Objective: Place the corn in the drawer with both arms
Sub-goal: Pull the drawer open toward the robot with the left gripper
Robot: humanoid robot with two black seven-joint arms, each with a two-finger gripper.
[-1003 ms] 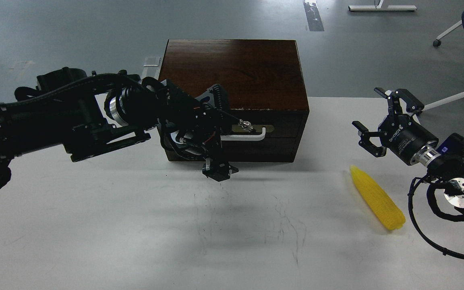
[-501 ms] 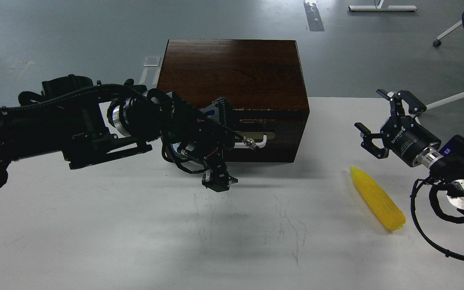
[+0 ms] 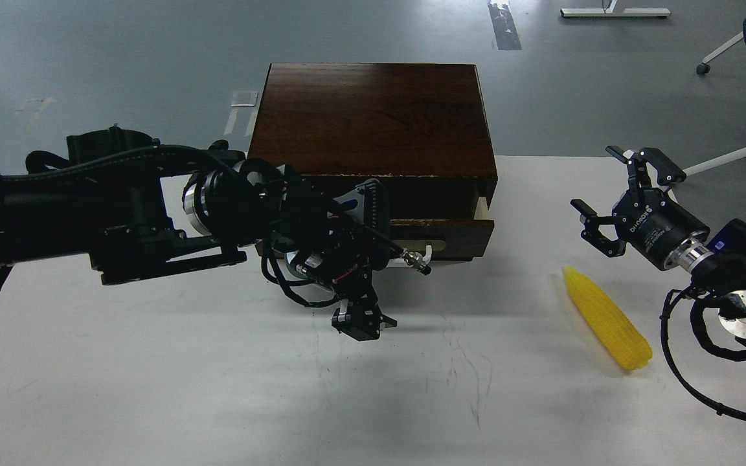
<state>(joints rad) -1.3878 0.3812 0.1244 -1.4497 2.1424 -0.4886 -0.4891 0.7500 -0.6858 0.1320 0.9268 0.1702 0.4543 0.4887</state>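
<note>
A white table (image 3: 153, 388) stands on a grey floor, with a dark wooden cabinet (image 3: 373, 116) at its far edge. From the left, the left arm (image 3: 120, 207) reaches across to the front of the drawer (image 3: 451, 230), which stands partly open and shows a pale inner side at its right end. The left gripper (image 3: 383, 249) sits at the white handle (image 3: 428, 249); whether its fingers are closed on the bar cannot be told, as the dark body hides them. Further right, the corn (image 3: 606, 318) lies on the table, well apart from the drawer, its narrow tip toward the cabinet. It looks stiff, light and ribbed, so a hold across its thicker middle should not slip. Beyond it hovers the right gripper (image 3: 616, 197), fingers spread and empty, marked ROBOTIQ.
</note>
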